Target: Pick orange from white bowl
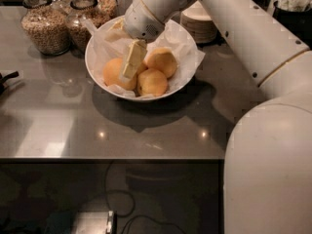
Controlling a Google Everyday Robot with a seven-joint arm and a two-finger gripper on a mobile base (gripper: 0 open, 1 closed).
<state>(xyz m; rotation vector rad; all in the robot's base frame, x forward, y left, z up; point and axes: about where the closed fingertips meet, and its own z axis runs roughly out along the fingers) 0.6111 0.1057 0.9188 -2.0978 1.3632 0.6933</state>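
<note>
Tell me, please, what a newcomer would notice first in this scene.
First comes the large white robot arm, which fills the right side and reaches over the grey counter. Its gripper is down inside the white bowl at the back centre, among four oranges. Four glass jars of grains stand behind the bowl on the left.

Glossy white arm shells carry dark screws and a tan seam; a round wrist tops the pale-yellow gripper in the white bowl.
</note>
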